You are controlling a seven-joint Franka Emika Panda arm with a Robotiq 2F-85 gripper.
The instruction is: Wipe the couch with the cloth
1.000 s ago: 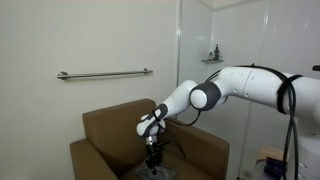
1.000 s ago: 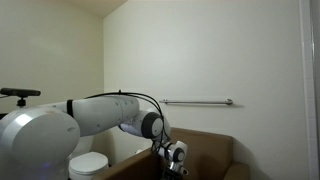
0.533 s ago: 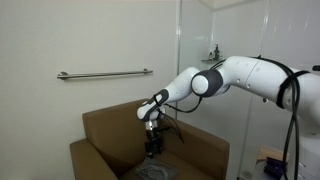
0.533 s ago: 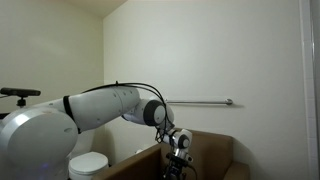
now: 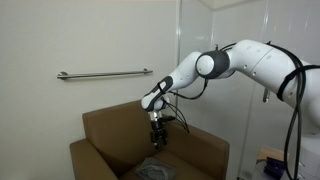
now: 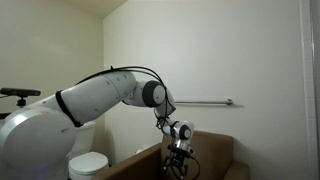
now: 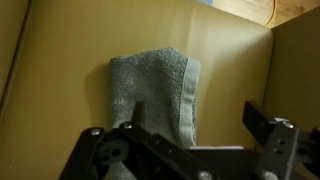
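The tan-brown couch (image 5: 105,135) (image 6: 214,150) shows in both exterior views. Its seat (image 7: 235,70) fills the wrist view. The grey cloth (image 7: 150,85) lies flat on that seat, apart from the jaws; in an exterior view the cloth (image 5: 150,170) is a grey patch at the seat's front. My gripper (image 5: 158,143) (image 6: 177,166) hangs above the seat, pointing down. In the wrist view the gripper (image 7: 198,120) is open, and nothing is between its two dark fingers (image 7: 263,122).
A metal grab bar (image 5: 105,73) (image 6: 200,102) runs along the wall behind the couch. A white toilet (image 6: 88,163) stands beside the couch. A small shelf with bottles (image 5: 212,56) sits at a glass partition. The couch arms (image 5: 205,150) rise on both sides of the seat.
The gripper has opened and let go of the cloth, which now lies on the seat. The arm has risen away from the cushion.
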